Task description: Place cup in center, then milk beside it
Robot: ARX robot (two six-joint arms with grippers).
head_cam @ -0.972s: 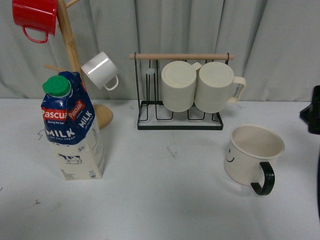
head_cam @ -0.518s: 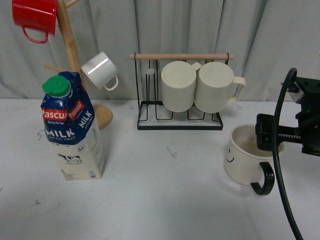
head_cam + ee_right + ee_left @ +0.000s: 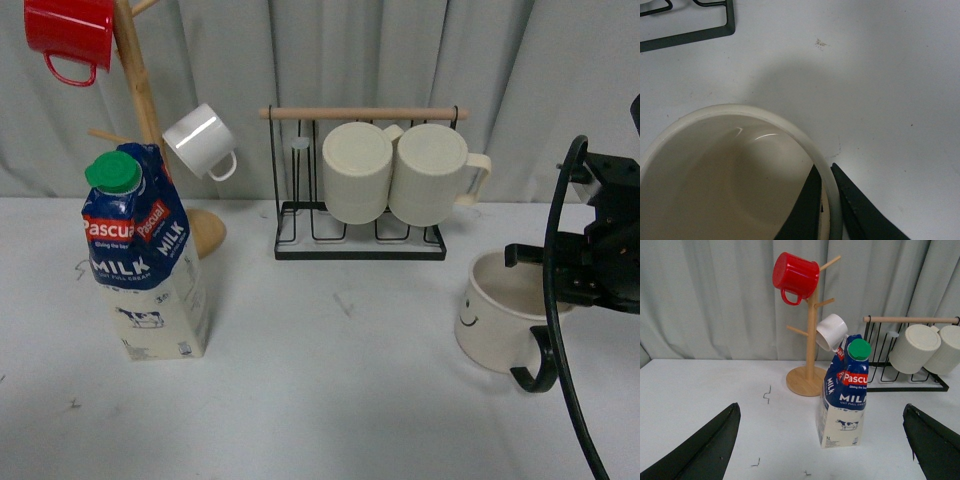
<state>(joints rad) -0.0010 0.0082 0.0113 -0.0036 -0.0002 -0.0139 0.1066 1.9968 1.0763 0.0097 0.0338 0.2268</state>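
My right gripper (image 3: 827, 200) is clamped on the cup (image 3: 498, 318), one finger inside the rim and one outside, wall pinched between. The right wrist view shows only part of the rim and inside; the handle and base are cut off. In the front view the cup is at the right of the surface (image 3: 330, 400), in front of the wire rack (image 3: 300, 215) near its right end. My arm hides its far right rim, and a black cable (image 3: 553, 330) crosses the handle. The base still touches the surface.

My left gripper (image 3: 821, 409) is spread wide, holding nothing, and doesn't show in the front view. The milk carton (image 3: 150, 260) stands upright at the left, just in front of the wooden mug tree (image 3: 140, 90). The red mug (image 3: 70, 35) is cut off at the top edge.
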